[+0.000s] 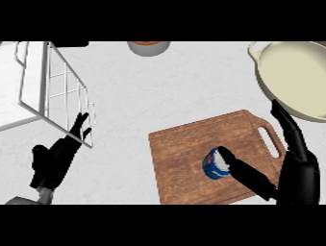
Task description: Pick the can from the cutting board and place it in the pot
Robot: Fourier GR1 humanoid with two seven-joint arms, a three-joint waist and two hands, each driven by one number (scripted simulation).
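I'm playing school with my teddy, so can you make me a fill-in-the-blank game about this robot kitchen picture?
1. The blue can stands on the wooden ____.
2. The cream ____ at the far right has nothing in it.
3. The ____ robot hand is the one nearest the can.
Missing words: cutting board; pot; right.

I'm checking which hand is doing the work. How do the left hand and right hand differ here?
The left hand sits over the counter beside the wire rack; the right hand is over the cutting board. The right hand's thumb reaches the can; the left hand is well away from it. Both are black, with fingers open.
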